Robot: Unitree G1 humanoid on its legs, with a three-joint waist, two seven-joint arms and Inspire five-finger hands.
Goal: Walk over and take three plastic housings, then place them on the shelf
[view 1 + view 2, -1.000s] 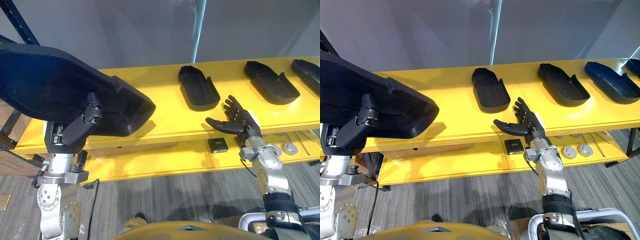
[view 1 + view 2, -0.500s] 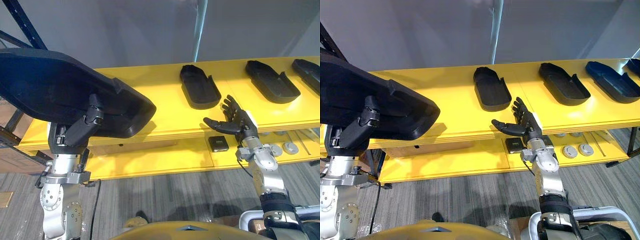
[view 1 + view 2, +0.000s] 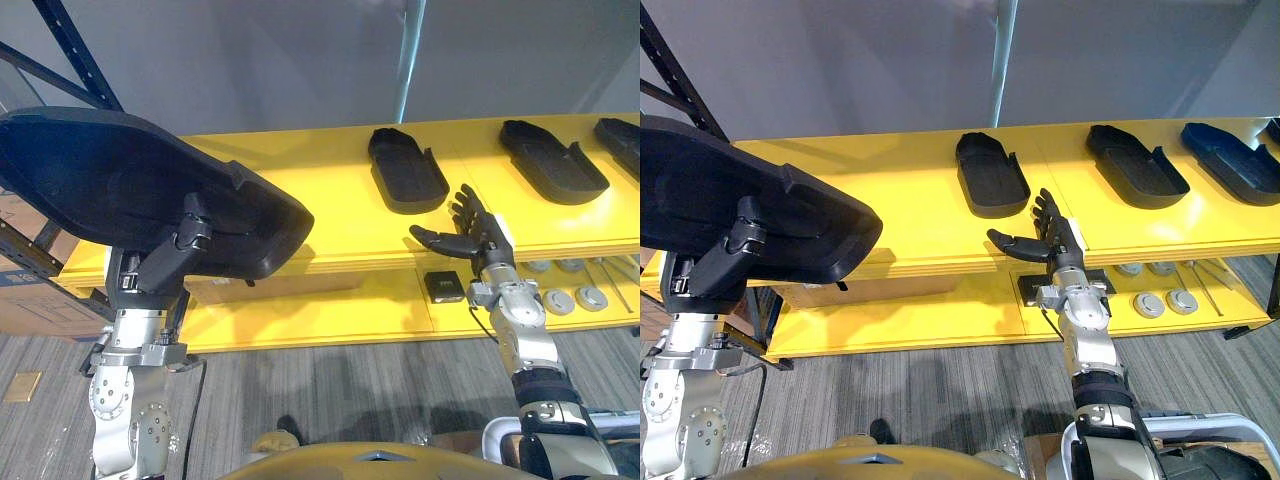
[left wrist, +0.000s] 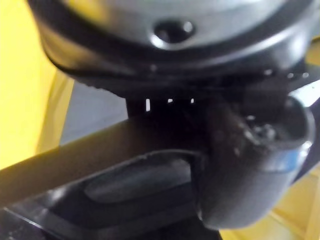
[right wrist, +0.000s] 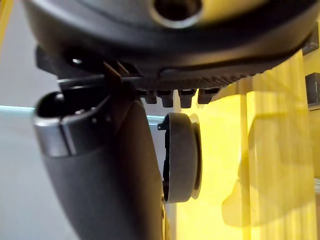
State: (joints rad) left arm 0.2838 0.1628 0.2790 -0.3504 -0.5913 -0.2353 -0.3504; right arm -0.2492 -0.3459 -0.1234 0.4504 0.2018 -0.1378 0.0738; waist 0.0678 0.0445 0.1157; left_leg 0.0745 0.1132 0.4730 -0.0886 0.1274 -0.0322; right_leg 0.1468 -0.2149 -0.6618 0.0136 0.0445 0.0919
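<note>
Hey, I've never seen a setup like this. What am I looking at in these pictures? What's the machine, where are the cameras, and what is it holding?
This is a humanoid robot with two silver arms that end in dark, fingered hands. The two wide pictures come from a pair of cameras on its head, looking down. The two dark close-ups come from cameras on its wrists.

In front of it is a yellow shelf, with black plastic housings lying in a row on top. On a lower level sit a small black box and some round grey discs.

The left robot hand has its fingers curled round a large black housing, raised near the shelf's left end. The right robot hand is open and holds nothing, by the shelf's front edge.
</note>
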